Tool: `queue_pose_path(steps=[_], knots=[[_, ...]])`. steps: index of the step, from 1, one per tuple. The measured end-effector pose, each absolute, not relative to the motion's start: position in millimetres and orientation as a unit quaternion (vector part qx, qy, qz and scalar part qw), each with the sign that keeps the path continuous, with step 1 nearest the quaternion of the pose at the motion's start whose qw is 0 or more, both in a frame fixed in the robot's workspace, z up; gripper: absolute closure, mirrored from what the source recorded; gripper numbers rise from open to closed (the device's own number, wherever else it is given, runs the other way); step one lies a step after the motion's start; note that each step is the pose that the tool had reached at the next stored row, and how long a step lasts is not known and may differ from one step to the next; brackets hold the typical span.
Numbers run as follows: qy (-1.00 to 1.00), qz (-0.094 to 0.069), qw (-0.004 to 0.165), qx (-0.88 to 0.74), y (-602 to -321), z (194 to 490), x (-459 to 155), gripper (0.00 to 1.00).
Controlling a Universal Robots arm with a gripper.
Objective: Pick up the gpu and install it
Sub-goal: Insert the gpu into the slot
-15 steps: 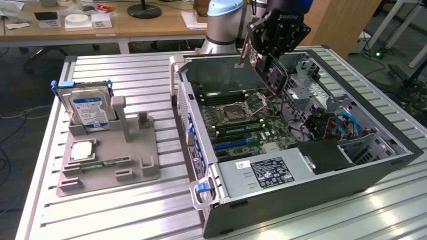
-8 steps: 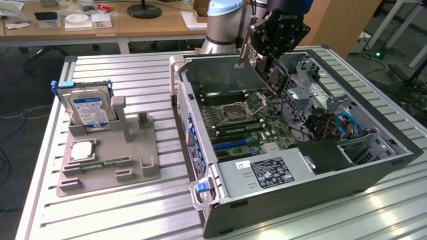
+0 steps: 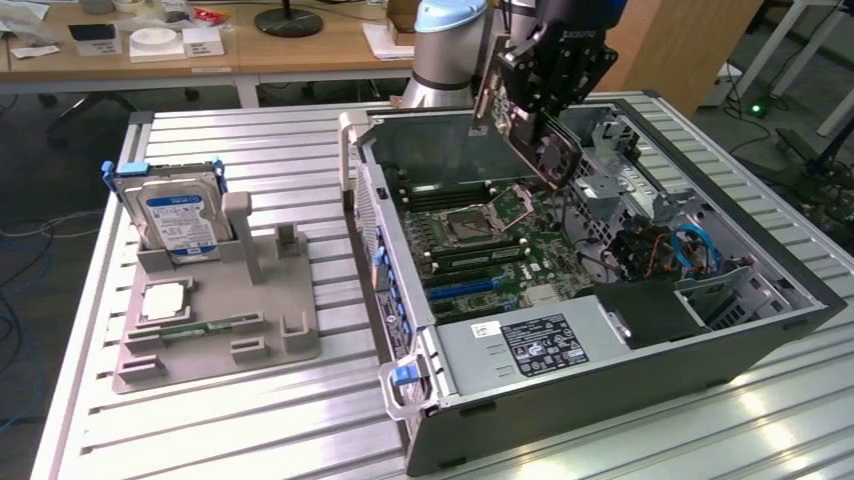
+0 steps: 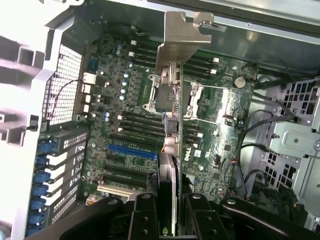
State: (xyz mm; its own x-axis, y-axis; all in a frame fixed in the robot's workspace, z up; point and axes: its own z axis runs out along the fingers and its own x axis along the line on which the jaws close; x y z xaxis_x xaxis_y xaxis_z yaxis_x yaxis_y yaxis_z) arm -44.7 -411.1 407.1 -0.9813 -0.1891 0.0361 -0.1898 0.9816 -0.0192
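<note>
My gripper (image 3: 541, 112) is shut on the gpu (image 3: 550, 152), a thin dark card that hangs tilted above the open computer case (image 3: 587, 370). It is over the motherboard (image 3: 501, 250), near the case's back wall. In the wrist view the gpu (image 4: 171, 150) shows edge-on between my two black fingers (image 4: 145, 215), its silvery metal end bracket (image 4: 182, 35) pointing away from me. Below it lie the CPU socket (image 4: 172, 97) and a blue expansion slot (image 4: 132, 151). The card is clear of the board.
A grey fixture (image 3: 220, 330) on the slatted table at the exterior view's left holds a silver hard drive (image 3: 174, 215), a chip and a narrow memory stick (image 3: 214, 325). Drive cages and cables (image 3: 667, 250) crowd the case's right side. Wooden desks stand behind.
</note>
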Motion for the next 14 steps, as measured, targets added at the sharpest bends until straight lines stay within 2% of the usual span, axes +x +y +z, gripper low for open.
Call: queue_pose_path(steps=[14], knots=[[-0.987,0.012,0.016,0.159,-413.2,407.2,-44.7,0.73]])
